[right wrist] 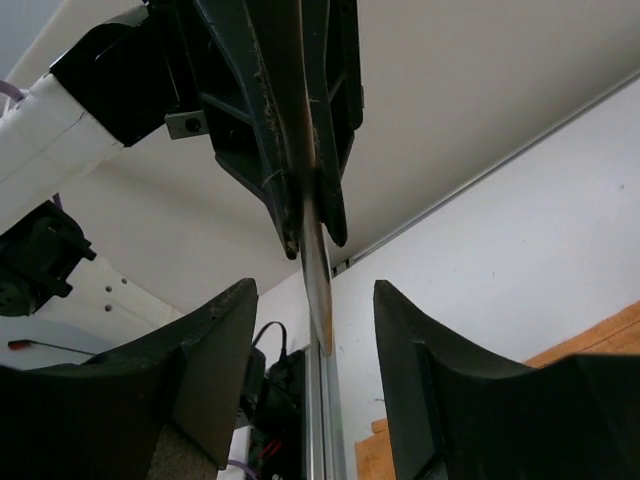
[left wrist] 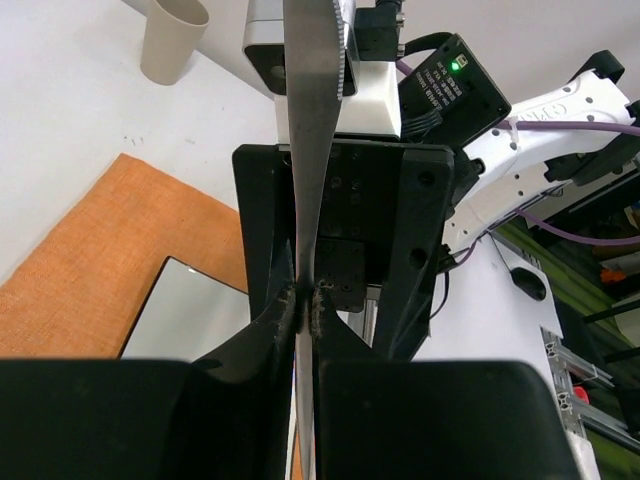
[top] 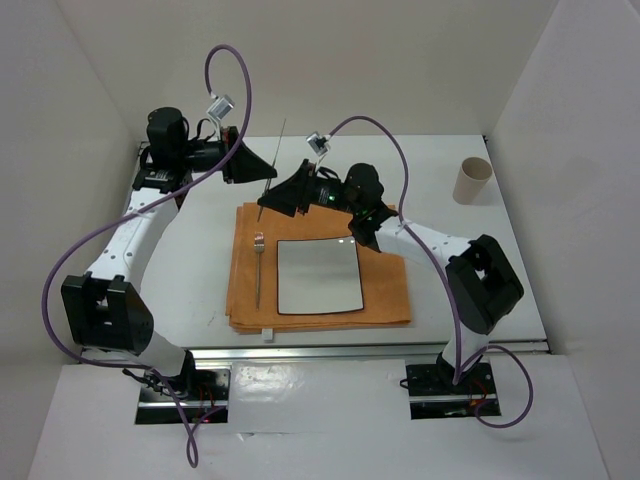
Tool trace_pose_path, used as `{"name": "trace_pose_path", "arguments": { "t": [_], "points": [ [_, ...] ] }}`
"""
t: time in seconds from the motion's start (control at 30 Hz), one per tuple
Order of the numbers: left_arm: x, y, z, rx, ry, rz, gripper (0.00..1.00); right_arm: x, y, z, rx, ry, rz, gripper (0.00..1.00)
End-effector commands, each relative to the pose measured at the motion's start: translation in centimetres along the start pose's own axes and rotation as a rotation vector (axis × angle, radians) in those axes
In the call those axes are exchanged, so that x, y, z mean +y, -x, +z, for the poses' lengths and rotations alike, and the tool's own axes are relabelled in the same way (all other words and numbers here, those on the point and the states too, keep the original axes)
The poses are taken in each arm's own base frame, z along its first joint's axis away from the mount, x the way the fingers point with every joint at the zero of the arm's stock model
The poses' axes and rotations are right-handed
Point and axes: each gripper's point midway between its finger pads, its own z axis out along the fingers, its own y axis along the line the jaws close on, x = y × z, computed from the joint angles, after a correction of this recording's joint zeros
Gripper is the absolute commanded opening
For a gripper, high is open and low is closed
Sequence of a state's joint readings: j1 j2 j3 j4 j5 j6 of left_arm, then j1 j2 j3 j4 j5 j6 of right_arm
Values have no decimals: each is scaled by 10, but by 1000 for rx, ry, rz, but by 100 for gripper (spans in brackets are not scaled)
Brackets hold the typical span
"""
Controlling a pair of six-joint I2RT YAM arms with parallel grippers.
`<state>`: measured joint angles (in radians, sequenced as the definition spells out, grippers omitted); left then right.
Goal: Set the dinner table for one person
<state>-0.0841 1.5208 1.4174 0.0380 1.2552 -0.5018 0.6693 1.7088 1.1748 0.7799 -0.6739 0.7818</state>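
My left gripper is shut on a metal knife and holds it nearly upright above the back of the dinner table. In the left wrist view the jaws pinch the blade. My right gripper is open just right of it. In the right wrist view the knife's lower end hangs between the spread fingers without touching them. A fork lies on the orange cloth, left of the white square plate.
A beige paper cup stands at the back right of the table; it also shows in the left wrist view. White walls close in the back and both sides. A metal rail runs along the near edge.
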Motion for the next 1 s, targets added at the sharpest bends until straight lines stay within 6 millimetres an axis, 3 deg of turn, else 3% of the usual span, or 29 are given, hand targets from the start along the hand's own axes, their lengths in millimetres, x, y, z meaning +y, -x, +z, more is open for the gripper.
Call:
{"name": "trace_pose_path", "arguments": {
  "t": [0.0,0.03,0.07,0.17,0.37,0.4,0.43,0.5,0.63,0.67,0.73,0.8,0.83,0.87,0.9,0.93,0.97],
  "points": [
    [-9,4,0,-4,-18,54,3,25,22,10,-47,92,-69,51],
    [-10,6,0,-7,-20,57,3,26,21,10,-47,92,-56,45],
    [-11,7,0,-10,-21,56,3,22,19,11,-41,87,-41,30],
    [-13,11,0,-15,-23,65,3,26,21,11,-51,100,-27,2],
    [-15,2,-2,-2,-18,41,6,25,22,3,-80,63,-21,0],
    [-14,1,-2,1,-16,43,10,29,24,1,-77,57,-37,0],
    [-13,-1,-2,5,-14,40,18,19,17,-1,-48,0,-5,0],
    [-12,-4,-2,22,-7,6,44,8,18,-2,-24,-82,-15,0],
    [-7,-4,-3,42,29,-22,53,-12,12,-21,82,-324,0,0],
    [-7,-1,-3,40,38,-25,55,-24,-6,-36,157,-425,49,0],
    [-1,3,-17,21,86,4,55,-44,-2,-66,176,-590,37,0],
    [2,0,-30,24,163,-1,55,-46,-15,-108,276,-742,86,0],
    [22,-3,-35,37,272,60,55,-55,-21,-129,311,-833,75,0],
    [29,-5,-46,48,354,75,55,-57,-37,-164,403,-948,135,0],
    [34,-15,-54,80,425,62,55,-61,-47,-183,452,-1020,156,0],
    [52,-18,-68,109,559,116,55,-65,-52,-203,494,-1097,157,0],
    [63,-34,-76,143,617,99,55,-68,-68,-229,576,-1183,221,0]
  ]
}}
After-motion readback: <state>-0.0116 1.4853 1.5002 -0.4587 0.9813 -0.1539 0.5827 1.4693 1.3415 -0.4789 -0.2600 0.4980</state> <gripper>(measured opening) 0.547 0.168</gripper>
